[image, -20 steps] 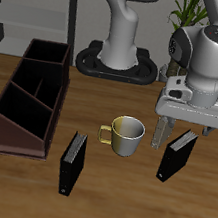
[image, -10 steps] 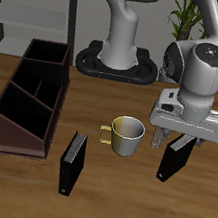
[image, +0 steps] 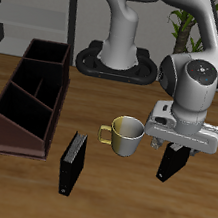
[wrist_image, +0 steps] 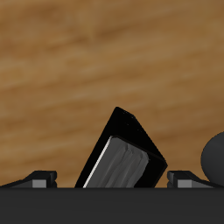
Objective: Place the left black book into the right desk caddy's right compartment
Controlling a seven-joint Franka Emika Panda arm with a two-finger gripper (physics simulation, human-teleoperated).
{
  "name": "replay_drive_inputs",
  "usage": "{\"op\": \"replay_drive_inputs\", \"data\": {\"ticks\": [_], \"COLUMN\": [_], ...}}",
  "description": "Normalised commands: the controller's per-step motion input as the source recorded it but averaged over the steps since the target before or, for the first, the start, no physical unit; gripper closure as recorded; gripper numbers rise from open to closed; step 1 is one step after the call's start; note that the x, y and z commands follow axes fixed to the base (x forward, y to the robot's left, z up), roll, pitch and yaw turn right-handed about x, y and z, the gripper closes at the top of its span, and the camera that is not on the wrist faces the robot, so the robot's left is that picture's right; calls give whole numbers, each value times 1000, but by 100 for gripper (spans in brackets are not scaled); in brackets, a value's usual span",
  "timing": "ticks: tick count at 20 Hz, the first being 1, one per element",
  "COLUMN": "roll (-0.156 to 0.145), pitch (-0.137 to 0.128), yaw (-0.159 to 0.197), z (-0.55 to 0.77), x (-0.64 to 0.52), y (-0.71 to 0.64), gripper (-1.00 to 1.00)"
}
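The white Franka arm rises from its base at the far side of the wooden table (image: 23, 203), arches forward and bends down, so that its bulky wrist hangs straight over the left black book (image: 172, 165), a thin upright black hardback with a pale page edge. The gripper (image: 180, 150) points down at the table, with its pale grey crossbar level above the book's top edge. Its two dark fingers (image: 164, 149) drop on either side of the book's upper part, spread a little wider than the book is thick; whether the pads already touch the covers cannot be told. In the wrist view the book (wrist_image: 122, 157) stands tilted between the two finger bases, its page edge facing the camera.

The book stands on the table just beside a gold-rimmed white mug (image: 125, 135). A second black book (image: 72, 162) stands upright nearer the table's front edge, on the mug's other side. The right desk caddy (image: 32, 98), a dark reddish-brown open-topped box with inner dividers, sits well apart from the gripper, beyond that second book.
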Motion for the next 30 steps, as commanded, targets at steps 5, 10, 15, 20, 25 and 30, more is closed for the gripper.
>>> {"op": "replay_drive_inputs", "data": {"ticks": [5, 10, 15, 20, 25, 30], "roll": [18, 10, 7, 15, 5, 21], "pitch": [39, -3, -11, -42, -65, -52], "yaw": [-39, -12, -11, 7, 16, 36], "z": [-208, 31, 162, 353, 591, 593], "x": [-41, -11, -30, -102, -141, -179], "y": [-32, -15, 11, 0, -67, -189], "gripper": [100, 100, 100, 100, 100, 100]}}
